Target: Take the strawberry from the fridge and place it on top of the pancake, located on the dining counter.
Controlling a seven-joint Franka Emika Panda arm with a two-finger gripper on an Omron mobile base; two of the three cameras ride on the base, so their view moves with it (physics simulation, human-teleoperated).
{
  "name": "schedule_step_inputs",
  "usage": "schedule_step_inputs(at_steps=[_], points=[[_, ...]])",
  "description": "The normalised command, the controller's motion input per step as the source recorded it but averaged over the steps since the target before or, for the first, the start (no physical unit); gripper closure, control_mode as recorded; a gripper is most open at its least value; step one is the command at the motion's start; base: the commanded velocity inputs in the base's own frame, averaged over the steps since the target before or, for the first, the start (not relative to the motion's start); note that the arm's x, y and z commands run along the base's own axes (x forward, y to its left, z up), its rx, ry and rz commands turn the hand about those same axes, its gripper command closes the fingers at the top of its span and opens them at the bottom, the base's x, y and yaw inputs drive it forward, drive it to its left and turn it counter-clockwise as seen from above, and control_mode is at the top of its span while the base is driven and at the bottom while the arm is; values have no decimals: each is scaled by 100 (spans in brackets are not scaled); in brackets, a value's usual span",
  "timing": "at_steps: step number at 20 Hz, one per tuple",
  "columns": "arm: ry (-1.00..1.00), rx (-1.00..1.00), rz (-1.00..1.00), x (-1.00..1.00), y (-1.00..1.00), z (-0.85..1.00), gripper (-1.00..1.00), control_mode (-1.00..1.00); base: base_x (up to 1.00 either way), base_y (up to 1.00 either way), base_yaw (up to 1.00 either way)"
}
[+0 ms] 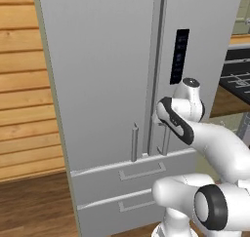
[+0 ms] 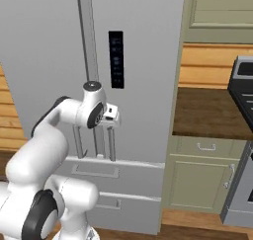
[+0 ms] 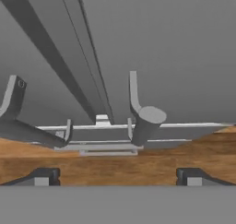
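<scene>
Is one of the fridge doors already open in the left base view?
No, both doors of the fridge sit flush and shut, with the two bar handles side by side at the middle seam.

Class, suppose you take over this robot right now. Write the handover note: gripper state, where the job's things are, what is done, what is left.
Gripper: open, holding nothing, close in front of the right door handle.
Fridge: both doors shut, both lower drawers shut.
Strawberry, pancake, dining counter: not seen from here.
Done: robot stands at the fridge, arm reached toward the handles.
Left: grasp the handle, open the door, find and pick the strawberry, drive to the dining counter, set it on the pancake.
</scene>
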Motion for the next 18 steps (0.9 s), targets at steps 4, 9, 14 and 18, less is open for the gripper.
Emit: schedule_step_inputs(at_steps=[4, 9, 14, 18], points=[[0, -10, 0, 44, -22, -20, -100, -100, 0, 0, 0], [-1, -2, 0, 26, -37, -9, -100, -100, 0, 0, 0], [0, 0, 0, 18, -7, -8, -100, -100, 0, 0, 0], [0, 0, 0, 15, 0, -19, -100, -100, 0, 0, 0]])
